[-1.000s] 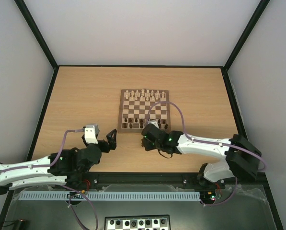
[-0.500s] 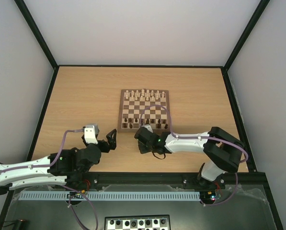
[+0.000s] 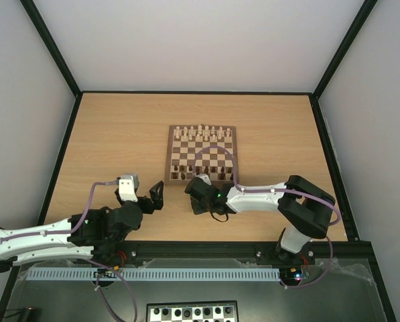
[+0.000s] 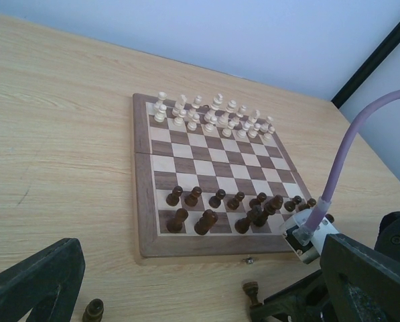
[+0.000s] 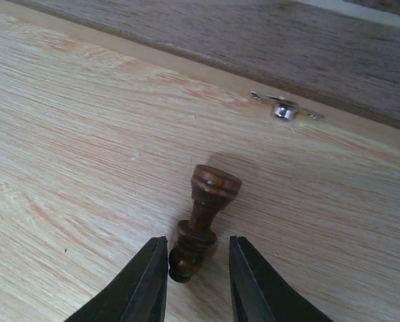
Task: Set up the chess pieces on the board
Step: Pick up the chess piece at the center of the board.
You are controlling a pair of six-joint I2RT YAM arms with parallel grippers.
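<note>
The wooden board (image 3: pixel 169 155) lies mid-table, with pale chessmen (image 3: pixel 203 131) on its far rows and dark brown chess pieces (image 4: pixel 216 208) on its near rows. One dark piece (image 5: pixel 203 218) lies on its side on the table just in front of the board's near edge; it also shows in the left wrist view (image 4: pixel 252 290). My right gripper (image 5: pixel 196 268) is open and low over the table, one finger on each side of that piece's head end. Another dark piece (image 4: pixel 94 310) stands on the table left of it. My left gripper (image 3: pixel 156 194) is open and empty, left of the right gripper.
A small metal clasp (image 5: pixel 283 109) sits on the board's near edge. My right arm's purple cable (image 3: pixel 216 151) loops over the board's near half. A black-and-white checkered board (image 3: pixel 191 312) lies below the arm bases. Black frame rails border the table.
My right gripper has moved left, off the board's near edge, down to the table in front of it, and now straddles the lying piece. The left arm has not moved.
</note>
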